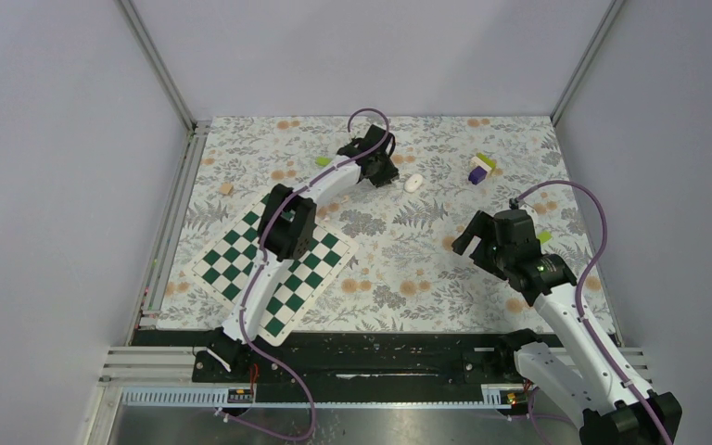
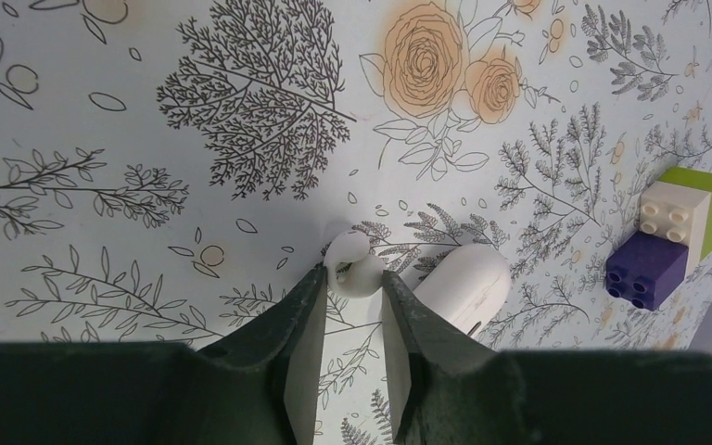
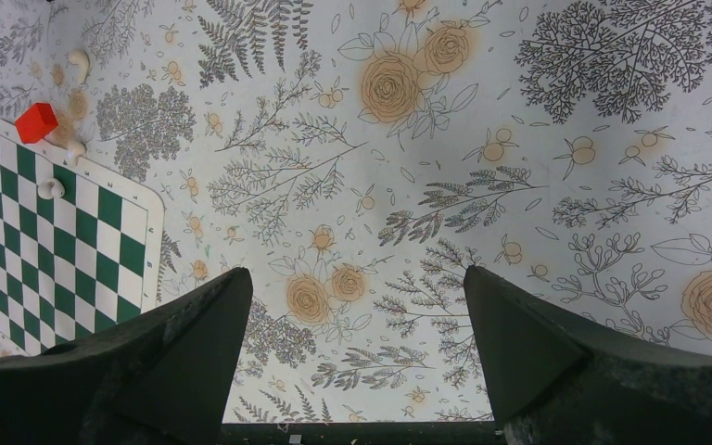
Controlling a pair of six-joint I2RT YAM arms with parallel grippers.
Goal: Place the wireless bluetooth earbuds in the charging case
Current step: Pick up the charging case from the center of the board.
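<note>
Wide-spread right end effector point(image 3: 354, 276) above floral cloth point(image 3: 482, 139), chessboard point(image 3: 56, 241) and red block point(image 3: 35, 121) at left.

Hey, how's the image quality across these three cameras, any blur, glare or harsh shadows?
Top view: even, soft light, no glare, but the charging case shows tiny. Left wrist: earbud sharp, left fingers dark and featureless. Right wrist: floral cloth crisp, right fingers in shadow.

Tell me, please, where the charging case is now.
In the top view, the charging case lies far back near the middle, just right of the left gripper, with toy blocks farther right.
</note>
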